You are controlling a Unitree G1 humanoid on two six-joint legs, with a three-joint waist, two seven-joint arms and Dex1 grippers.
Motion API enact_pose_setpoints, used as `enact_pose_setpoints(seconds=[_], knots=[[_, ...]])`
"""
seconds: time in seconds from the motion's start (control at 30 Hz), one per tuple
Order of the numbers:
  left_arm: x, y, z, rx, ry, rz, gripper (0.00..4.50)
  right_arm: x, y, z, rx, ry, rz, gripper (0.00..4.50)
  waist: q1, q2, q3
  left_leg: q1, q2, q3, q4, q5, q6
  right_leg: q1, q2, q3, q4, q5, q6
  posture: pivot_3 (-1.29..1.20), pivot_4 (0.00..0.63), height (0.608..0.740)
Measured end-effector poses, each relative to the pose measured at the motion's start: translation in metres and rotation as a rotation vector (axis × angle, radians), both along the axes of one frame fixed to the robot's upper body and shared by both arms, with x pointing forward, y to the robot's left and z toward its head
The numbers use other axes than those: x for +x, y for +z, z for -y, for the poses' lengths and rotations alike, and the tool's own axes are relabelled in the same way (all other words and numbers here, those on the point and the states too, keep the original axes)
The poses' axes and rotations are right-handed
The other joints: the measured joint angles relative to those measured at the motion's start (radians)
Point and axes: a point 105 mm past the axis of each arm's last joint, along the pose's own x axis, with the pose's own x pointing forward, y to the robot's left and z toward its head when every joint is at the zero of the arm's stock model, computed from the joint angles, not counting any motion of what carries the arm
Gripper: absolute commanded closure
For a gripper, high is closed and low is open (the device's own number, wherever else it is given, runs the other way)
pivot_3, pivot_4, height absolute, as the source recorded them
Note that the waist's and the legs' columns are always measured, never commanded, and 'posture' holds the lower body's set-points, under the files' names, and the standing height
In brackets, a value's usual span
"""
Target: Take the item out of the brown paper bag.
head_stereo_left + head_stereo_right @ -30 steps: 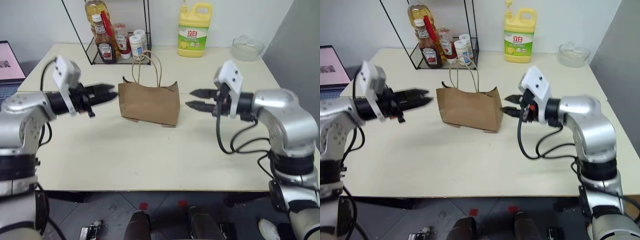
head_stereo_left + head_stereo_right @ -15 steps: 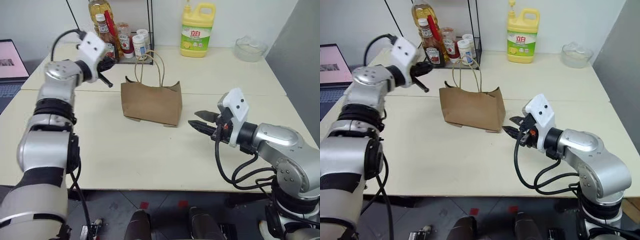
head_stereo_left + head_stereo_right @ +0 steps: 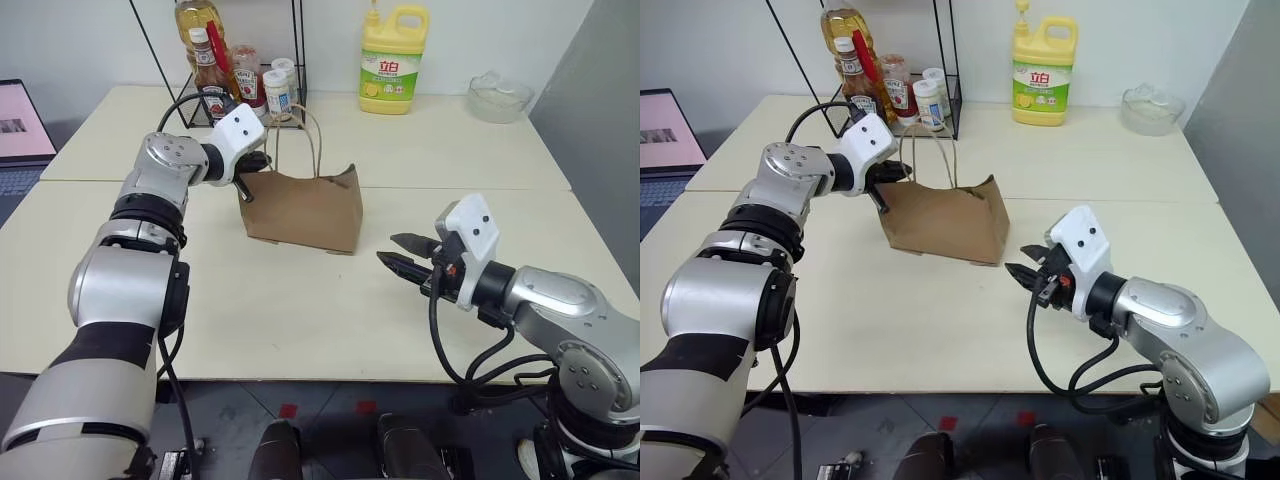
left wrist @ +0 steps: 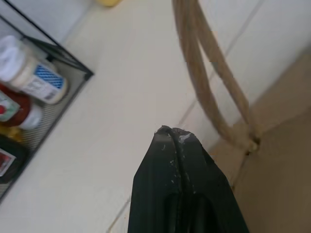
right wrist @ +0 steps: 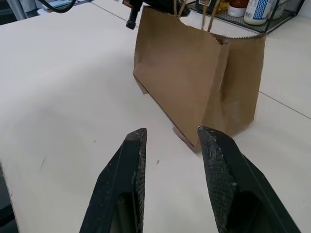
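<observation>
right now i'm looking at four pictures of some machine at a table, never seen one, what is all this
It is a humanoid robot with two arms, each ending in a two-fingered black gripper. Two pictures come from cameras in its head, looking down over the cream table. The other two come from cameras on its wrists, looking along the fingers.

On the table stands a brown paper bag with cord handles. Behind it are a wire rack of sauce bottles, a yellow detergent jug and a glass bowl.

The left gripper is shut, empty, beside the bag's top edge by the handles. The right gripper is open, empty, apart from the bag.
</observation>
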Motion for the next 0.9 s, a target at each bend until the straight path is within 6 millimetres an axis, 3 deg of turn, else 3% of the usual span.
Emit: enact_pose_setpoints(seconds=[0.2,0.47,0.7,0.8,0.9], knots=[[-0.021,-0.004,-0.003,-0.024,-0.143,-0.162,4.48,-0.003,0.0,0.008,-0.015,0.003,-0.014,2.78,-0.001,0.0,0.0,0.0,0.0,0.0,0.0,0.0,0.0,0.0,0.0,0.0,0.0,0.0,0.0,0.0,0.15,0.74],[-0.054,0.009,-0.01,-0.021,-0.351,-0.285,4.48,-0.008,-0.004,0.01,-0.049,0.041,-0.037,2.78,-0.003,0.0,0.0,0.0,0.001,0.0,0.0,0.0,0.0,0.0,0.0,0.0,0.0,0.0,0.0,0.0,0.15,0.74],[-0.097,-0.024,-0.017,-0.006,-0.435,-0.452,4.48,-0.01,-0.007,0.011,-0.054,0.064,-0.05,2.78,-0.017,0.0,0.0,0.0,0.002,-0.001,0.0,0.0,0.0,0.001,0.0,0.0,0.001,0.0,0.0,0.0,0.15,0.74],[-0.127,-0.035,-0.017,0.008,-0.472,-0.535,4.48,-0.01,-0.008,0.009,-0.05,0.081,-0.056,2.78,-0.018,0.0,0.0,0.0,0.002,-0.001,0.0,0.0,0.0,0.001,0.001,0.0,0.001,0.0,0.0,0.0,0.15,0.74],[-0.147,-0.043,-0.008,0.006,-0.519,-0.595,4.48,-0.009,-0.008,0.009,-0.05,0.085,-0.056,2.78,-0.011,0.0,0.0,0.0,0.001,-0.002,0.001,0.001,0.001,0.002,0.0,0.0,0.001,0.0,0.0,0.0,0.15,0.74]])
